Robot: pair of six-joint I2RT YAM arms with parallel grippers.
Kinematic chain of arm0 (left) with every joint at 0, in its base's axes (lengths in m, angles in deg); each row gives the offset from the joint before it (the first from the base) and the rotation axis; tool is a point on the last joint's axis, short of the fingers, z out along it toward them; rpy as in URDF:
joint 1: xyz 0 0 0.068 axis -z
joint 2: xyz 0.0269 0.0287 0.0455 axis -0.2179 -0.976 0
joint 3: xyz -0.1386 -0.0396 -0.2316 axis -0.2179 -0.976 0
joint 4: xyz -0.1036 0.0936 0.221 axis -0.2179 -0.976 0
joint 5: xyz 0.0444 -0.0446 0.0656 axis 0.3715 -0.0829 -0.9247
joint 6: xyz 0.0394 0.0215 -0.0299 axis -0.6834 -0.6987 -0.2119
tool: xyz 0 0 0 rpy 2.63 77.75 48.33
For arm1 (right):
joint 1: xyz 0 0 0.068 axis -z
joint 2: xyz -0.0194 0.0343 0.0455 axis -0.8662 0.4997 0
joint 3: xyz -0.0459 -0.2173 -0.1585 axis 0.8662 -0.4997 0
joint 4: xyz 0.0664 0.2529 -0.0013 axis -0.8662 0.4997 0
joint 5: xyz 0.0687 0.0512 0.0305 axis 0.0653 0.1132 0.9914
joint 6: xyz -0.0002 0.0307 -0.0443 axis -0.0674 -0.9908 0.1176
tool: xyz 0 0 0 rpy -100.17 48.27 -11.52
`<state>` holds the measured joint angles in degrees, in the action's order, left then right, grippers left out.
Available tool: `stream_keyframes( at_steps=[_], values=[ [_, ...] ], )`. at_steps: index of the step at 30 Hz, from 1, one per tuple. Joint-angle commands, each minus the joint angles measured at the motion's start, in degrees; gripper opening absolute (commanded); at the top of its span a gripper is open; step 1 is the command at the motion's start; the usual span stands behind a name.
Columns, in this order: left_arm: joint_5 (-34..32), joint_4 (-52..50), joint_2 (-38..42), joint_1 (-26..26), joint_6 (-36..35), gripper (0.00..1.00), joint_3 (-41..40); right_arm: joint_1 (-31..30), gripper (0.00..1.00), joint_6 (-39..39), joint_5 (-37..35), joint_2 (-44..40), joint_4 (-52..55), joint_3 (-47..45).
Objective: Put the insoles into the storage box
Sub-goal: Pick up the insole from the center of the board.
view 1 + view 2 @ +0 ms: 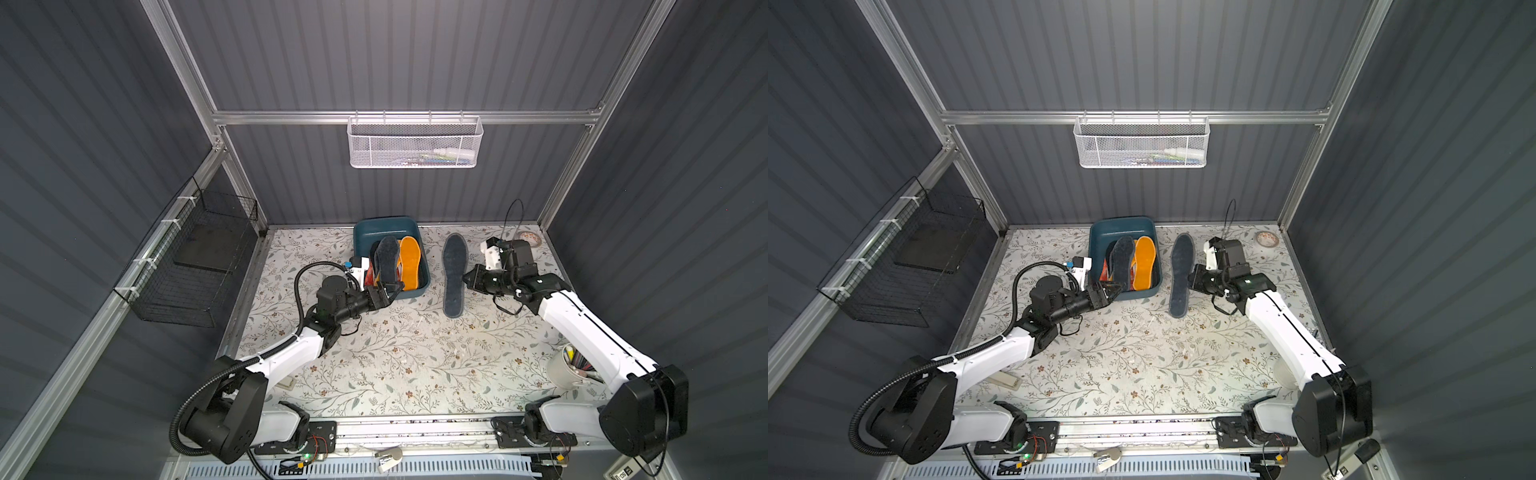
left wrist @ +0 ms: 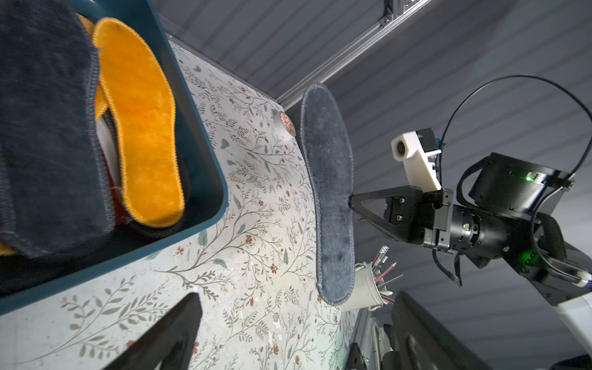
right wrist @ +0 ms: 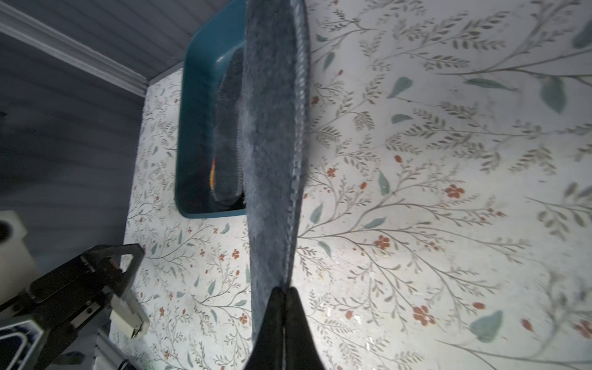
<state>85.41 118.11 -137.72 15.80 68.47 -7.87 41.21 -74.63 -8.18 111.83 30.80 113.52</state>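
Raised grey-blue insole [image 1: 454, 274] clamped by side edge in right fingers [image 3: 272, 336]; storage box [image 1: 382, 232] between those and left fingers [image 2: 173, 330], apart, empty. Risk: thin edge pinch slips, or floppy insole snags dark insole [image 1: 386, 259] propped by left fingers.

Floral table [image 1: 395, 353]; storage box [image 1: 386, 224]; pencil cup [image 1: 561, 370]

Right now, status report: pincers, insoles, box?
Left pincer open by storage box. Right pincer shut on grey insole beside box. Several insoles already inside. Path looks clear.
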Motion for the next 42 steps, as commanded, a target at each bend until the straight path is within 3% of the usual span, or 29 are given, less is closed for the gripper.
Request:
stream_keyframes(
  at_steps=[1, 17, 21, 24, 29, 31, 38, 42],
  values=[
    [3.19, 3.76, -0.78, -0.43, 1.43, 0.94, 0.65, -3.30, 0.00, -1.48, 4.76, 0.96, -4.35, 2.50],
    [3.13, 2.99, -1.15, -0.43, 0.99, 0.91, 1.91, -15.37, 0.00, -3.15, 13.38, 6.31, -11.35, 4.10],
    [2.63, 3.04, -0.88, -0.43, 1.07, 0.76, 2.20, -16.51, 0.00, -3.66, 14.01, 6.32, -12.90, 2.22],
    [2.38, 3.47, -0.57, -0.43, 1.49, 0.59, 2.21, -17.07, 0.00, -3.84, 14.57, 6.45, -13.91, 1.53],
    [2.06, 3.56, 0.33, -0.43, 2.03, 0.18, 2.17, -17.15, 0.00, -4.47, 14.19, 6.45, -15.03, 0.61],
    [1.79, 3.40, 0.76, -0.43, 2.06, 0.01, 2.13, -17.08, 0.07, -4.58, 13.98, 6.37, -14.99, 0.56],
    [5.32, 5.13, 2.29, -0.52, 1.43, 0.00, 1.90, -11.12, 0.53, -5.35, 14.85, -0.94, -20.37, -5.62],
    [10.70, 6.18, 1.46, -0.52, 1.31, 0.00, 2.96, -8.73, 0.63, -4.61, 17.25, -4.99, -25.17, -8.74]
  ],
)
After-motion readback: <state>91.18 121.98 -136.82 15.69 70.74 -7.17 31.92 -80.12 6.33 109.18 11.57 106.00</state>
